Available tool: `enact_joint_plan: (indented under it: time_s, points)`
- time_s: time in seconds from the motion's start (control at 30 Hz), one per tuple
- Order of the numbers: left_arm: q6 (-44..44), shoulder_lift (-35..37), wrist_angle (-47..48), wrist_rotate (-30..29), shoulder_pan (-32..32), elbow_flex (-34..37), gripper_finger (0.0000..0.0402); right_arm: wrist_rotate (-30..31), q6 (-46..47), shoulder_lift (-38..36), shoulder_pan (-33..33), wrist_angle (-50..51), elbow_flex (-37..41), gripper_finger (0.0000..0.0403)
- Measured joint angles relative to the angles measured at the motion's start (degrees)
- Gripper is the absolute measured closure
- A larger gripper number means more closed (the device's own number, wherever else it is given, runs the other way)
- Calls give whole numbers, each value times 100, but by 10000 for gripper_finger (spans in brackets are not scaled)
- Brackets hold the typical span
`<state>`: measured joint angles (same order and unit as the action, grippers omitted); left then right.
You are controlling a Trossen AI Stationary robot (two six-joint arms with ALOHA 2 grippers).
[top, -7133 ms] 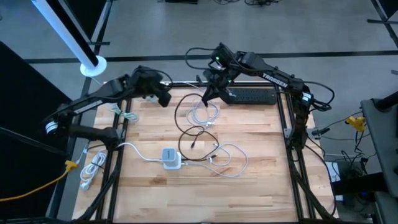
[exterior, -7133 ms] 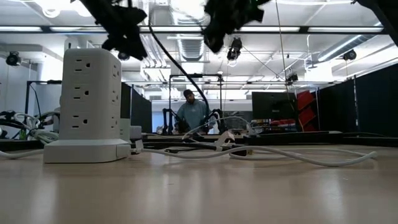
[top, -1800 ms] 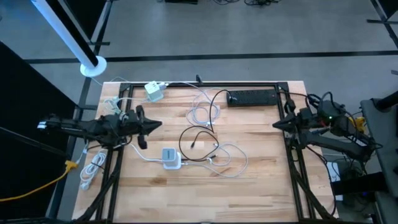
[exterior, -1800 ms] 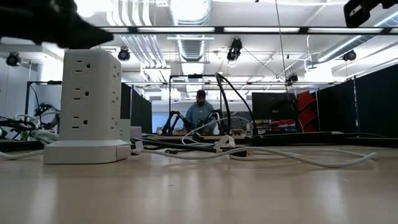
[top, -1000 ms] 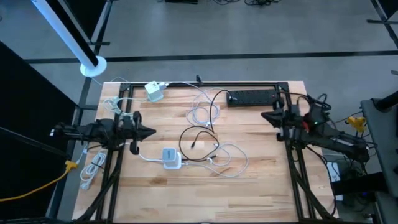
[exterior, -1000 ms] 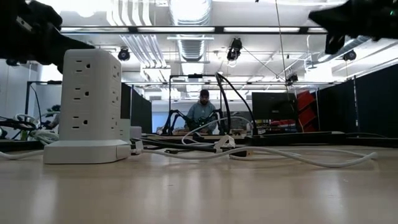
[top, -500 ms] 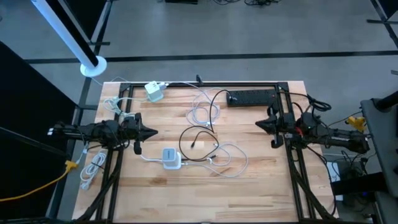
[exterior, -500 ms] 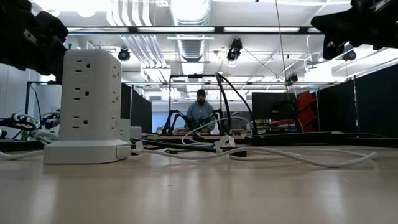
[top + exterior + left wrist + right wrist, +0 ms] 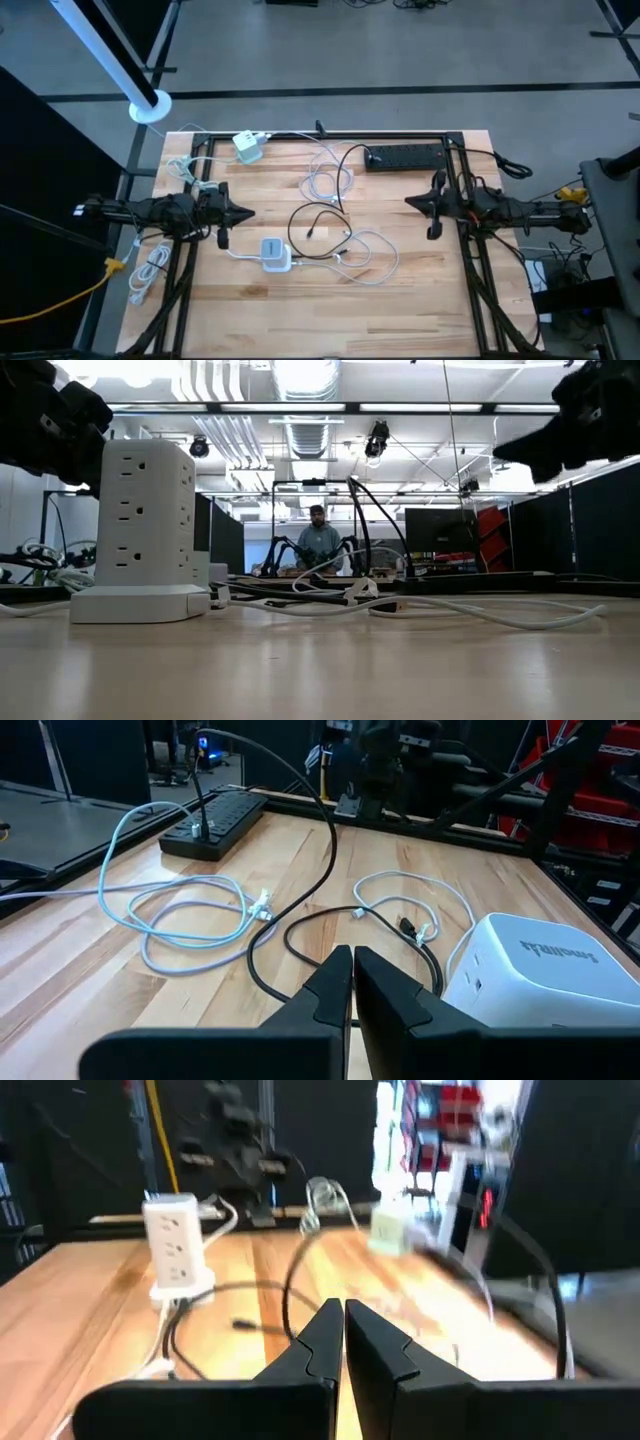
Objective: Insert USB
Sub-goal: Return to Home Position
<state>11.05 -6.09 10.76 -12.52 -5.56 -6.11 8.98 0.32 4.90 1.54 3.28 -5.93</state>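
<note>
A white power tower (image 9: 275, 254) stands upright on the table, left of centre; it also shows in the low view (image 9: 145, 525) and both wrist views (image 9: 540, 970) (image 9: 175, 1245). A black cable (image 9: 318, 215) lies looped on the wood beside it, its free end (image 9: 408, 927) resting flat. My left gripper (image 9: 246, 213) hovers shut at the table's left edge, pointing right toward the tower. My right gripper (image 9: 408, 202) hovers shut at the right side, pointing left. Neither touches anything.
A black power strip (image 9: 405, 157) lies along the far edge, with the black cable plugged into it. White cables (image 9: 330, 182) (image 9: 372, 256) coil mid-table. A white charger (image 9: 247, 147) sits at the far left corner. A person (image 9: 318, 540) stands far behind the table.
My right arm has stretched out level and its gripper has moved toward the table's right and near edges, over the right side of the table. My left gripper has moved down and toward the near edge. Nothing on the table has moved.
</note>
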Motion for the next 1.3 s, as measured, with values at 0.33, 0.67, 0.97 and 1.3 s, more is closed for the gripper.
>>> enact_joint_plan:
  time_s: [0.33, 0.67, 0.97, 1.3]
  points:
    - [0, -77, -5, 1, 2, -2, 398, -136, 574, -494, -2, 2920, -880, 403]
    - [0, -186, -1, 3, 2, -2, 398, 144, -227, -434, -43, 2925, -1245, 403]
    - [0, -233, -4, 3, 2, -2, 398, 150, -2272, -463, -42, 3071, -635, 403]
    - [0, -270, 23, 3, 0, -2, 398, 150, -2693, -51, -42, 3055, -517, 403]
